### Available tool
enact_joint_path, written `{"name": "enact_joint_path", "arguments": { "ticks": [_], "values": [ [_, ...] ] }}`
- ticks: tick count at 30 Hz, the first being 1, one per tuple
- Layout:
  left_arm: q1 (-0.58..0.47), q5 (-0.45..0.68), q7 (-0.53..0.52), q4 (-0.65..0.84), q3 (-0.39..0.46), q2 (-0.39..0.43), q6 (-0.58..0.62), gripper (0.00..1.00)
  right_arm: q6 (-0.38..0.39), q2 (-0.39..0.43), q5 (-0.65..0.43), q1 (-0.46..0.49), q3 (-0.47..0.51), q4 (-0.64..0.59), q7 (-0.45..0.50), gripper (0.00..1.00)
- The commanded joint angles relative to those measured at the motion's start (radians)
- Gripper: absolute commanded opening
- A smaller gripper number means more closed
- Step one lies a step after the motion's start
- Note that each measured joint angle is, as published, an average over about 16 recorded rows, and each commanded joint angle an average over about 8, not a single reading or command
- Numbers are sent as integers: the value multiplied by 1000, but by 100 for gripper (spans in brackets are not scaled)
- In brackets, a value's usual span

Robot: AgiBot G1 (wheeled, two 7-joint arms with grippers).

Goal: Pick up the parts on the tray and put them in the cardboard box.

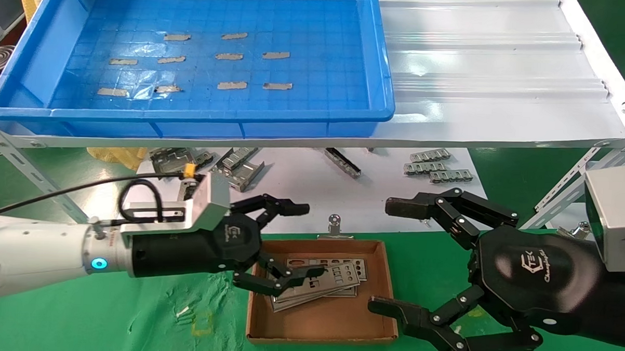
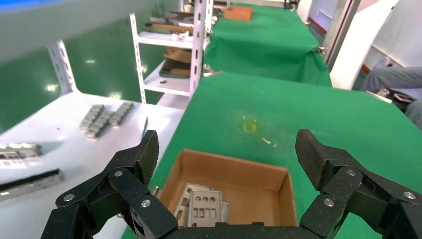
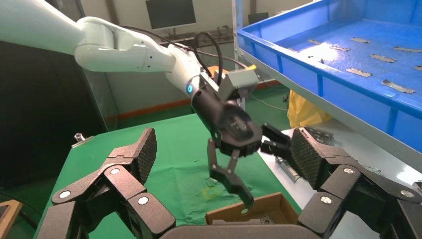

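1. Left gripper (image 1: pixel 294 237): spread wide and holding nothing, poised over the cardboard box (image 1: pixel 320 329), which sits on the green counter near its rear edge.

2. Parts (image 1: pixel 322 282): several flat punched silver plates lie stacked in the box, in its rear half, long axis running roughly left to right with a slight fan. They lie directly below the left gripper's lower finger; whether that finger touches the top plate cannot be told.

3. Tray (image 1: pixel 29 90): on the raised shelf at the counter's rear left. Its grid floor shows only grey tape strips (image 1: pixel 231 85); no plate is visible in it. Judgement: the transfer appears finished or nearly so.

4. Right gripper (image 1: pixel 390 256): also spread wide and empty, hovering just right of the box near the rear right of the counter. The left is the nearer to both box and tray.

5. Surroundings: bent grey brackets (image 1: pixel 237 165) and smaller metal pieces (image 1: pixel 437 169) rest on the white surface under the shelf, behind the box.

6. Obstruction: any reach back to the tray must rise clear of the shelf's front edge, which overhangs the brackets. Judgement: risk of clipping it is modest.
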Motion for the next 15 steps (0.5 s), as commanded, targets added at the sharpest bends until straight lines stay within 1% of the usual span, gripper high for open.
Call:
{"name": "enact_joint_path", "arguments": {
  "ticks": [1,15],
  "values": [
    [14,-8,-21,-38,-14,-21,-1,100,0,0,0,0,0,0,0,100],
    [116,-67,-171,-306,-113,-167,-12,100,0,0,0,0,0,0,0,100]
  ]
}}
